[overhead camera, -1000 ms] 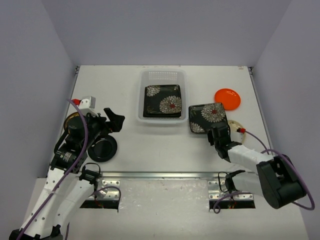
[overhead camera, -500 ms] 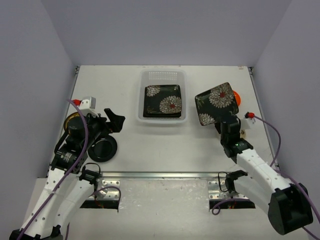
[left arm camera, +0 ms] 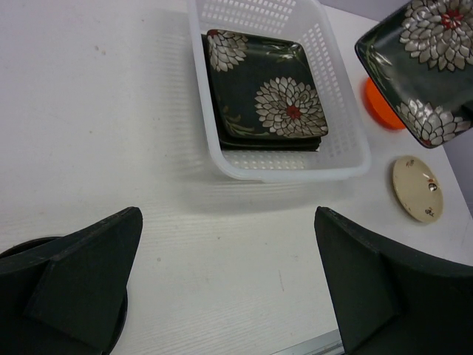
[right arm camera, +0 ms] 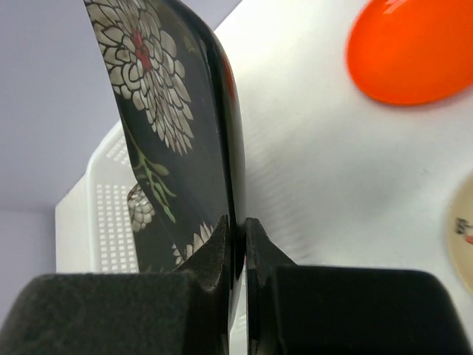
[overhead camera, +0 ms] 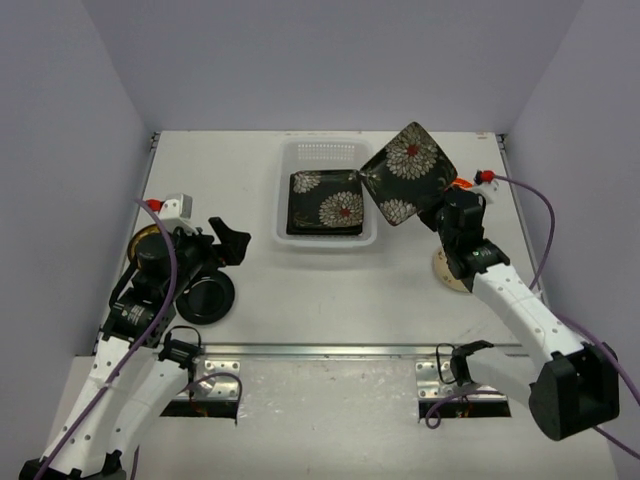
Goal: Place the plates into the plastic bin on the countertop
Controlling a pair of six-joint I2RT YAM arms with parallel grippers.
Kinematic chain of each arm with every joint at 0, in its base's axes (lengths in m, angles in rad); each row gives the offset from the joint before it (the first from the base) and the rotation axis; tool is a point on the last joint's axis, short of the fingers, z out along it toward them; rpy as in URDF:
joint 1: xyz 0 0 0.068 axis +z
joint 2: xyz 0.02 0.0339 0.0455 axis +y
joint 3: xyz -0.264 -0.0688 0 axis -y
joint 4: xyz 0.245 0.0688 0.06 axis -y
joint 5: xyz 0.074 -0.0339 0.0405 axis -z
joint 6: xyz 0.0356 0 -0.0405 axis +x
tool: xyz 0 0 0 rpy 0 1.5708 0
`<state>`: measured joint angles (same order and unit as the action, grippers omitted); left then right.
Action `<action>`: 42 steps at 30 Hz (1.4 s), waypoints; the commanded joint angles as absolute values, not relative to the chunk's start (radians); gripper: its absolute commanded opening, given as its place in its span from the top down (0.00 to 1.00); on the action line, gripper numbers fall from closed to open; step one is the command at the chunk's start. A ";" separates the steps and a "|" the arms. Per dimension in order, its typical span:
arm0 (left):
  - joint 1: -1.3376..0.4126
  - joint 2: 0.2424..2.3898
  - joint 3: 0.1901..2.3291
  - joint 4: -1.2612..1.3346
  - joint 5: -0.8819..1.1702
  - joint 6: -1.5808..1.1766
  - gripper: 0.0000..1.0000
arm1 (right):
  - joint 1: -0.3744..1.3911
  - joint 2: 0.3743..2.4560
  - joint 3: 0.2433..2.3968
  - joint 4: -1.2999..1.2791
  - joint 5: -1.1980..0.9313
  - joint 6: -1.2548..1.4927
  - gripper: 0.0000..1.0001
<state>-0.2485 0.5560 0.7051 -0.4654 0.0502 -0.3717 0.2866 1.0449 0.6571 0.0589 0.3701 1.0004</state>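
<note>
Now: right gripper (right arm camera: 238, 237) pinched tight on the rim of one flowered square plate (overhead camera: 408, 172), held tilted in the air at the far right corner of the plastic bin (overhead camera: 283, 205). A second flowered plate (overhead camera: 325, 203) lies flat inside the bin, with bare perforated floor at its far end. Round plates, four: orange plate (left arm camera: 377, 105) and beige plate (left arm camera: 417, 188) right of the bin, black plate (overhead camera: 205, 296) to its near left, gold-rimmed plate under the left arm. Left gripper (left arm camera: 229, 281) gapes wide, empty, over open countertop (overhead camera: 320, 290) left of the bin.
</note>
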 commanded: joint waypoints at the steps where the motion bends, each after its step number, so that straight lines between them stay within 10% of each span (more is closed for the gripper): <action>1: -0.253 0.551 0.707 -0.413 0.061 -0.367 0.00 | 0.279 1.247 0.996 0.131 0.044 0.880 1.00; 23: -0.268 0.555 0.710 -0.422 0.039 -0.371 0.00 | 0.248 2.201 2.128 -0.694 -0.512 0.519 1.00; 32: -0.270 0.564 0.710 -0.420 0.041 -0.371 0.00 | 0.245 2.265 2.117 -0.736 -0.549 0.485 0.91; 35: -0.270 0.565 0.710 -0.420 0.040 -0.371 0.00 | 0.247 2.280 2.177 -0.772 -0.530 0.470 0.70; 37: -0.270 0.566 0.710 -0.420 0.040 -0.372 0.00 | 0.247 2.284 2.205 -0.795 -0.516 0.460 0.08; 42: -0.270 0.571 0.710 -0.419 0.038 -0.373 0.00 | 0.247 2.221 2.229 -0.837 -0.416 0.428 0.01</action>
